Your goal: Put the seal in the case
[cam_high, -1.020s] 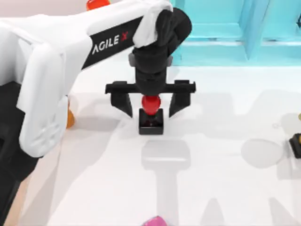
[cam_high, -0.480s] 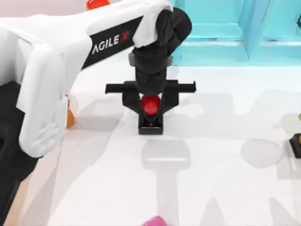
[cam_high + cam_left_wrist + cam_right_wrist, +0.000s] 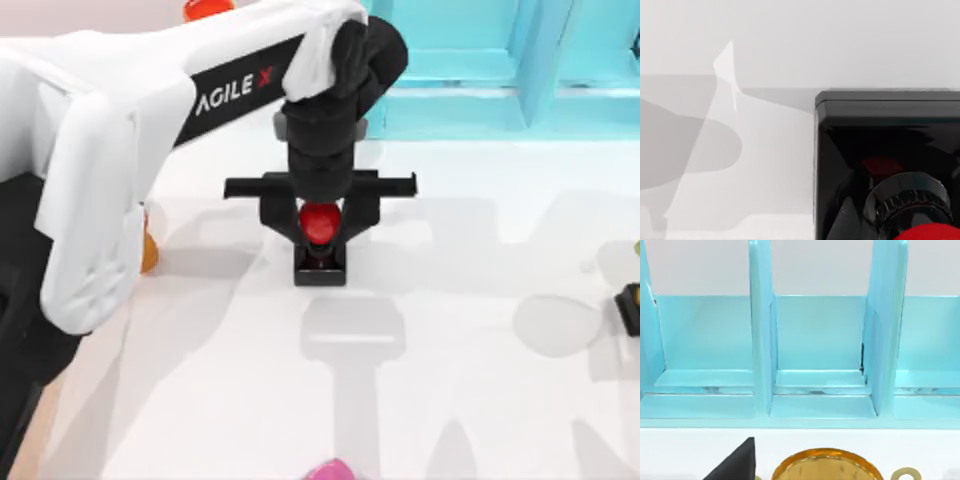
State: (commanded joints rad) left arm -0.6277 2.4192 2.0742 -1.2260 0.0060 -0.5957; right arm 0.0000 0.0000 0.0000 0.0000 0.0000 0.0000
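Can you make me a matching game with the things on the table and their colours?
Things:
1. seal knob
2. case
3. left pincer
4. thing at the table's near edge

Colours:
A. pink
B. black
C. light blue
D. red

Pairs: 1-D, 2-C, 3-B, 4-A

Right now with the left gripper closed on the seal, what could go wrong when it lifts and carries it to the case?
The left gripper pinches only the seal's rounded red knob, so the heavier black base could swing or slip out on the lift. The case has narrow compartments split by upright dividers, so the square base might catch a divider on the way in. The seal still appears to rest on the table, so a sideways move before lifting could drag it.
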